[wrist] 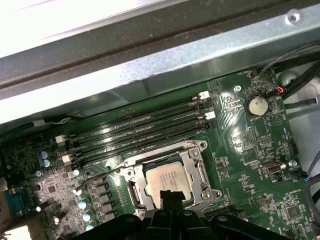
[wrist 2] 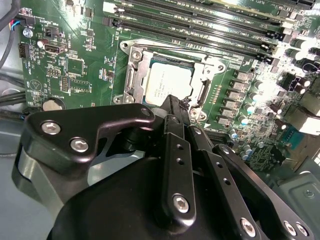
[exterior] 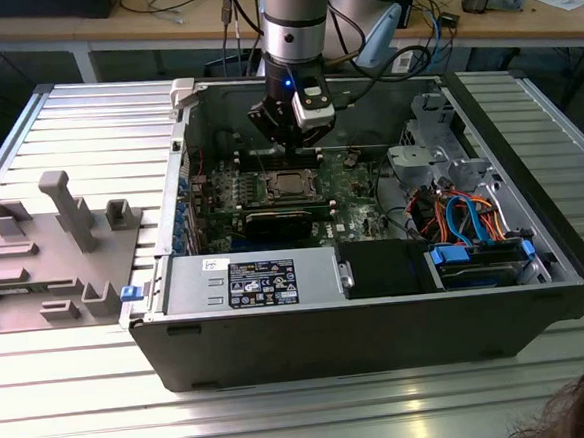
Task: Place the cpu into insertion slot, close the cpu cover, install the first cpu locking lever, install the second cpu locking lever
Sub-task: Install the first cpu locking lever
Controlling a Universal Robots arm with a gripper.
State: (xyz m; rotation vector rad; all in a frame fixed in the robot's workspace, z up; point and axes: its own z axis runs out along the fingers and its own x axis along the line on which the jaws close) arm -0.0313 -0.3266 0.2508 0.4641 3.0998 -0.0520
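Note:
The cpu (wrist 2: 167, 82) (wrist: 167, 180), a silvery square chip, lies in the insertion slot (exterior: 290, 184) on the green board. The cpu cover (wrist 2: 134, 75) (wrist: 197, 167), a metal frame, lies flat around the chip. A thin lever rod (wrist: 102, 173) sticks out sideways from one corner of the socket. My gripper (wrist 2: 172, 102) (wrist: 168, 194) (exterior: 289, 144) hovers just above one edge of the socket. Its black fingers are pressed together at the tips, with nothing held.
Long black memory slots (wrist: 140, 127) run beside the socket, and a coin battery (wrist: 257, 106) sits near them. The open computer case (exterior: 163, 238) walls in the board. A drive cage and cables (exterior: 452, 208) fill its right side in the exterior view. A grey fixture (exterior: 63, 245) lies outside on the exterior view's left.

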